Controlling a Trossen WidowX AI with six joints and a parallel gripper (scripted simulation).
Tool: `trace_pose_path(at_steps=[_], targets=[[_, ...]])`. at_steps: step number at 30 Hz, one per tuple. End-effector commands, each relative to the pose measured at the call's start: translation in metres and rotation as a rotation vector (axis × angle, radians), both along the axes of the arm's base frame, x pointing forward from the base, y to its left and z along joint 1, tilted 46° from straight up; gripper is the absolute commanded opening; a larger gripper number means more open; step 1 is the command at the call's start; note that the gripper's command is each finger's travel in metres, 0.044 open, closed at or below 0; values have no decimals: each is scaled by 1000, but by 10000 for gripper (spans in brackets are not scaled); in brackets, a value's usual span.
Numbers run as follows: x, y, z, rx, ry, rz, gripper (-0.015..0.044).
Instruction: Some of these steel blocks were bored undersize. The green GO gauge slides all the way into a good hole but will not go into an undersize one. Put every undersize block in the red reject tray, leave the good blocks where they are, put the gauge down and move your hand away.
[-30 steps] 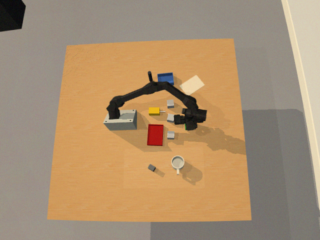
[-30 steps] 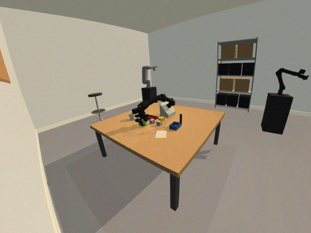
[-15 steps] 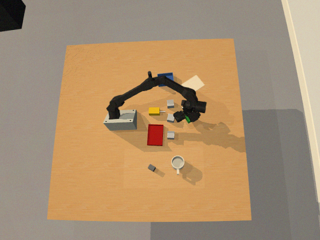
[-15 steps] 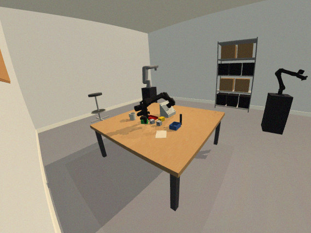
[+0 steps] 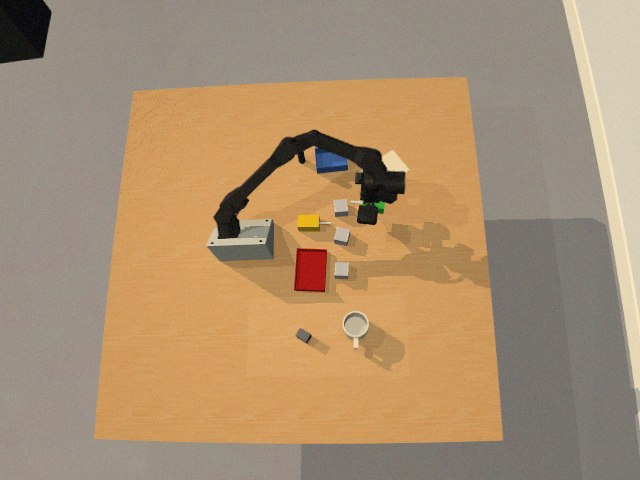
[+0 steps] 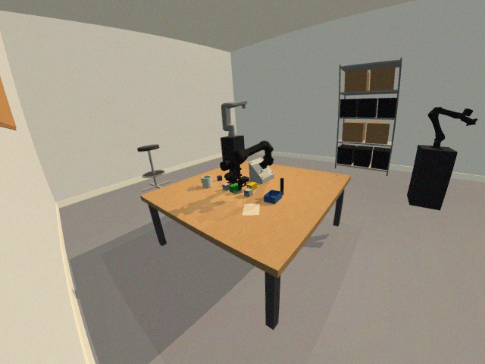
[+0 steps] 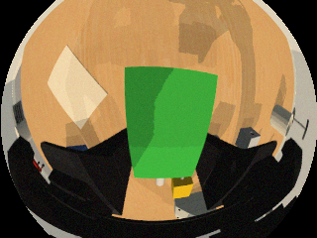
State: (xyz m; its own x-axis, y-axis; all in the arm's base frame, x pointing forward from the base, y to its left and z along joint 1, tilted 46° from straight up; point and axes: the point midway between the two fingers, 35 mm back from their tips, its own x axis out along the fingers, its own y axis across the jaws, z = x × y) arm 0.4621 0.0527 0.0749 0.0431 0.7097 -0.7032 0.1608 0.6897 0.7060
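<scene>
We record the gauge handle [image 5: 381, 207] [image 6: 235, 188] [image 7: 168, 119] as green, its pin [image 5: 356, 202] [image 7: 159, 181] whitish. We note a red tray [image 5: 310, 270], a blue bin [image 5: 331, 161] [image 6: 273, 196], a yellow block [image 5: 308, 222] [image 6: 251, 186] [image 7: 182, 188], grey blocks [image 5: 341, 270], a white mug [image 5: 355, 324] [image 6: 206, 181], and a tan tabletop [image 5: 196, 361] [image 6: 250, 230] with faint wood grain.

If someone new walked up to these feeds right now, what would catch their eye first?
Probably the bright green GO gauge, gripped in the tool and filling the middle of the wrist view. From above, the black arm arches across the wooden table, and the red reject tray stands out beside the steel block nearest the white mug.
</scene>
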Motion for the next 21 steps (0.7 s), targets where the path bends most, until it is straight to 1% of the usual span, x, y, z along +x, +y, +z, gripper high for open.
trace_pose_path(at_steps=[1,8,11,21], targets=[[-7,9,20,-2,-157,147,0],[-7,9,20,-2,-157,147,0],[-4,17,12,-2,-158,148,0],[-2,25,5,-2,-160,149,0]])
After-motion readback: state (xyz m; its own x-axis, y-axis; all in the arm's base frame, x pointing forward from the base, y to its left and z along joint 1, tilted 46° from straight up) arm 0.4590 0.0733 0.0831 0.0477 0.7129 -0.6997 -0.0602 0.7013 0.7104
